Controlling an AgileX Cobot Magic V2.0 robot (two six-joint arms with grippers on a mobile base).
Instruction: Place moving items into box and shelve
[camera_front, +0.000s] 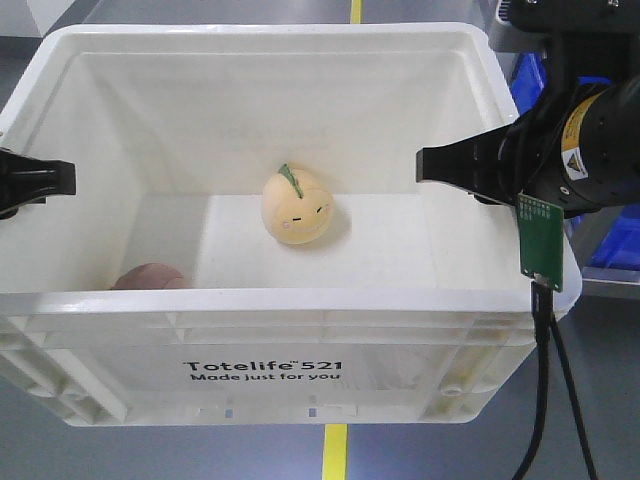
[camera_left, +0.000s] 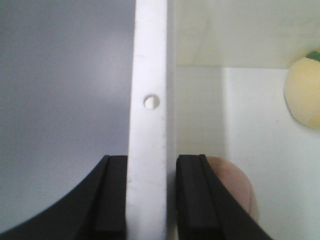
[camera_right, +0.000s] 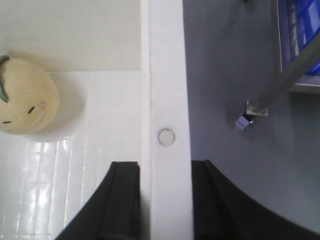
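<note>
Our left claw (camera_left: 151, 161) is clenched on the left rim of the white box (camera_front: 320, 300), one finger outside the wall and one inside. Our right claw (camera_right: 165, 166) grasps the right rim in the same way. Inside the box, the yellow plush toy (camera_front: 296, 208) sits on the floor near the middle, and the pinkish-brown plush toy (camera_front: 150, 277) lies in the near left corner, just beside our left claw's inner finger.
</note>
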